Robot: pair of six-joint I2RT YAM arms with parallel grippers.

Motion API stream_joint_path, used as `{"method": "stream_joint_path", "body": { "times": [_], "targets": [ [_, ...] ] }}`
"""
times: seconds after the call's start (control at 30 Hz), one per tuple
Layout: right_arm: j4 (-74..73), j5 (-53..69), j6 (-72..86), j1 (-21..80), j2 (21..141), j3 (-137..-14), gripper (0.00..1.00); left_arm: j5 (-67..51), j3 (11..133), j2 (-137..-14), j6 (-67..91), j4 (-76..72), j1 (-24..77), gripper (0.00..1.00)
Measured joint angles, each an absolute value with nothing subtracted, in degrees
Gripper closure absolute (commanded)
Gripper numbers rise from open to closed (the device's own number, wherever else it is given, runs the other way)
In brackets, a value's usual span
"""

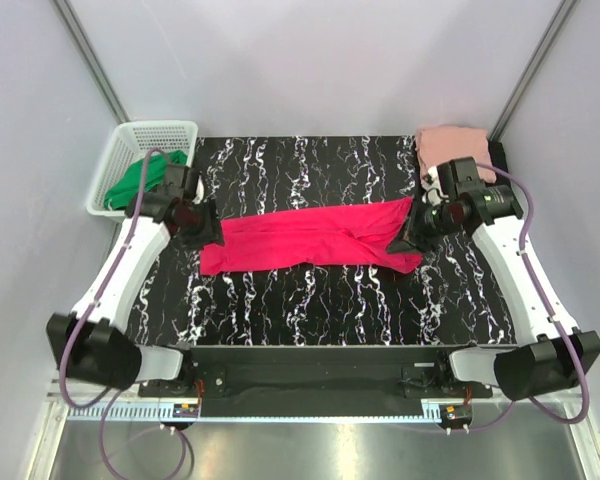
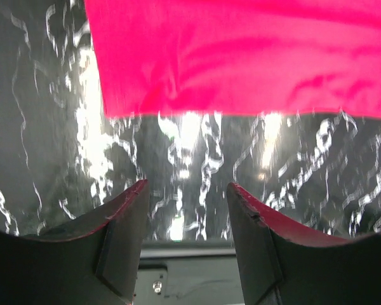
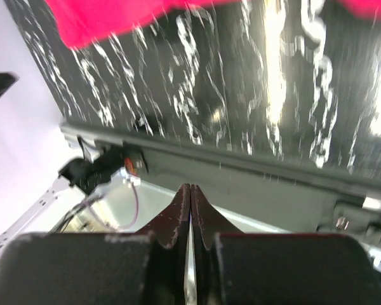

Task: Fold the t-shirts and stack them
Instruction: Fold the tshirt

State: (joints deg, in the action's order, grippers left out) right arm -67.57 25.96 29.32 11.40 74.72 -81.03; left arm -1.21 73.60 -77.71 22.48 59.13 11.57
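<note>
At the near edge of the table (image 1: 310, 300), the two arm bases sit side by side, and a bare band of black, white-veined tabletop runs in front of them. Past that band, across the middle of the table, the crimson shirt (image 1: 310, 240) lies flat as a long, narrow strip running left to right, with its right end wider and creased. The left gripper (image 1: 204, 234) hangs at the strip's left end. In the left wrist view its fingers (image 2: 124, 216) are spread wide with nothing between them, and only tabletop shows in the gap, the straight hem of the shirt lying just beyond the fingertips. The right gripper (image 1: 412, 236) hangs at the strip's right end. In the blurred right wrist view its fingers (image 3: 176, 216) are pressed almost together, leaving only a hairline slit and no cloth between them, above the table's near rim, with a corner of the crimson shirt higher in that picture. Farther back, in the far right corner, the pale salmon shirt (image 1: 448, 145) rests as a folded pile, only a little apart from the crimson one. In the far left corner a white basket (image 1: 130, 133) stands at the table's edge, holding a green cloth (image 1: 138, 182).
</note>
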Motion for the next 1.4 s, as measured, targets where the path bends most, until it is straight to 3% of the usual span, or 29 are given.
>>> {"method": "stream_joint_path", "body": {
  "times": [0.27, 0.53, 0.57, 0.7, 0.87, 1.0, 1.07, 1.4],
  "targets": [
    [-71.29, 30.02, 33.98, 11.53, 66.26, -74.96, 0.88, -5.41, 65.14, -63.64, 26.02, 62.08, 11.79, 0.40],
    [-69.73, 30.83, 38.48, 11.62, 63.48, -74.06, 0.86, -7.99, 63.88, -60.27, 32.16, 60.14, 12.47, 0.39],
    [-69.34, 29.91, 38.46, 11.62, 64.55, -73.71, 0.89, -8.01, 64.20, -60.99, 32.23, 59.88, 12.71, 0.39],
    [-69.14, 25.71, 38.17, 11.62, 73.32, -74.41, 0.85, -8.32, 64.64, -64.69, 32.23, 57.43, 13.17, 0.39],
    [-70.37, 14.96, 35.29, 11.53, 87.85, -84.38, 0.84, -10.70, 63.18, -66.37, 32.45, 52.95, 13.26, 0.39],
    [-70.94, 8.34, 32.08, 11.11, 100.09, -96.23, 0.70, -12.25, 62.63, -67.75, 31.29, 52.21, 13.26, 0.39],
    [-70.19, 7.01, 31.24, 10.48, 103.90, -98.35, 0.68, -12.23, 62.63, -68.53, 30.15, 52.40, 13.28, 0.39],
    [-62.98, 11.60, 29.95, 1.21, 112.40, -93.17, 0.66, -10.79, 62.81, -70.43, 30.35, 53.98, 13.26, 0.39]
  ]
}}
